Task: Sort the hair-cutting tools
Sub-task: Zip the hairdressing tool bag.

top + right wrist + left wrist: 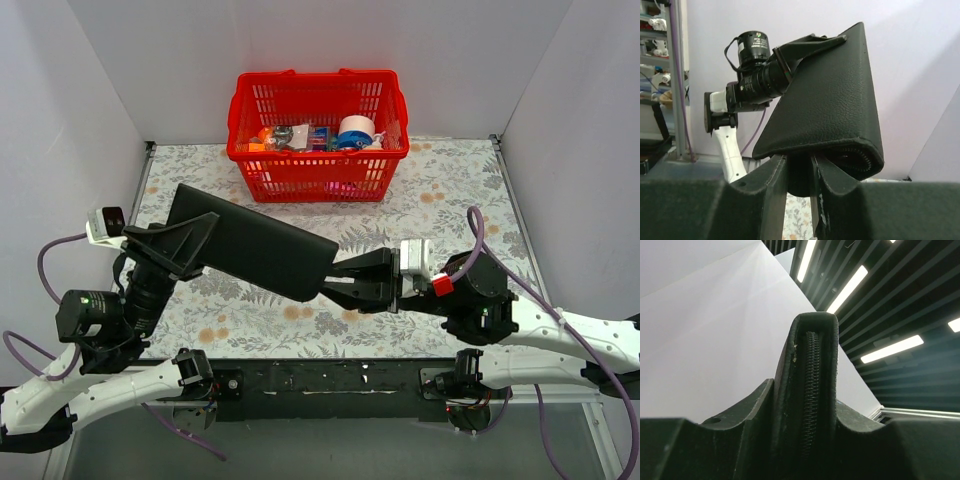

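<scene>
On the left, the left gripper (197, 236) is clamped on the left end of a flat black pouch (262, 250), which it holds clear of the flowered table (455, 205). In its wrist view the pouch stands on edge between the two fingers (752, 422), with the zip (811, 385) running up the middle. From there the pouch stretches to the right and a little nearer, across the middle of the table. Its right end lies between the fingers (771, 192) of the right gripper (347, 281). The jaws there stand narrowly apart on either side of the pouch's corner, and whether they press on it cannot be told. At the far edge, about the middle, stands a red basket (318, 172) holding mixed items. The hair-cutting tools cannot be made out in any view.
</scene>
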Robot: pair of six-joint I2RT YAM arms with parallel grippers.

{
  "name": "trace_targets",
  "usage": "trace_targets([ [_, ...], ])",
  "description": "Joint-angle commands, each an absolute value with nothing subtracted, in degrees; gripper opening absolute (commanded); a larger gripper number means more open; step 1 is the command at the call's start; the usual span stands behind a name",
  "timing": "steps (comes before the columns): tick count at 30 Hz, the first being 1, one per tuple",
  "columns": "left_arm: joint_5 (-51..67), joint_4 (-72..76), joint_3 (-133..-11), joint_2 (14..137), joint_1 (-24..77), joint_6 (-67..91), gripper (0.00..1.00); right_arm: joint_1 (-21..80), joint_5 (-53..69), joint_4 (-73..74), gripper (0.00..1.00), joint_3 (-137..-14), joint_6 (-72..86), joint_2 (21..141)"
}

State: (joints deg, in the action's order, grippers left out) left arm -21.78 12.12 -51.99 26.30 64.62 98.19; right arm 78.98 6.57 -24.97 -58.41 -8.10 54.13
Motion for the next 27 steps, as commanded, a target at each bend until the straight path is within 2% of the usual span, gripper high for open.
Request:
trace_targets([
  [1, -6.7, 9.0, -50.9, 28.7, 67.1, 101.4, 0.00, 78.6, 2.7, -12.6, 0.36, -56.3, -8.3, 55.2],
  [14, -8.3, 8.6, -51.2, 28.5, 67.1, 99.2, 0.00, 78.6, -4.1, -6.6, 0.41, -48.5, -6.1, 42.3],
  [27, -10.6, 9.1, -51.4, 29.4, 67.0, 97.1, 0.00, 78.6, -4.4, -2.5, 0.38, -42.7, -2.7, 35.9],
])
